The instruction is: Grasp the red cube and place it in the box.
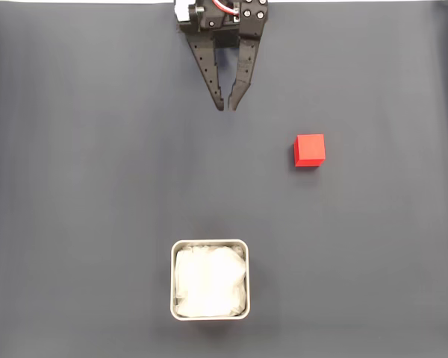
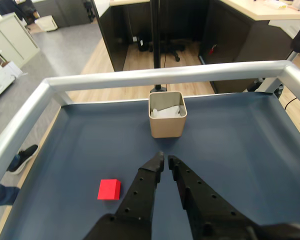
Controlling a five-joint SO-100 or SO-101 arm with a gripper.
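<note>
The red cube (image 1: 309,151) lies on the dark grey mat, right of centre in the fixed view, and at the lower left in the wrist view (image 2: 109,189). The box (image 1: 209,280), pale-rimmed with white wrinkly lining, stands near the bottom middle of the fixed view and straight ahead of the fingers in the wrist view (image 2: 166,116). My black gripper (image 1: 226,107) hangs at the top middle, shut with its tips almost touching and nothing between them; it appears from the bottom edge in the wrist view (image 2: 165,157). The cube sits apart from it, off to one side.
A silver metal rail (image 2: 160,76) frames the table's far edge and sides. Beyond it are a wooden floor, desks and cabinets. A person's shoe (image 2: 23,156) shows at the left, outside the rail.
</note>
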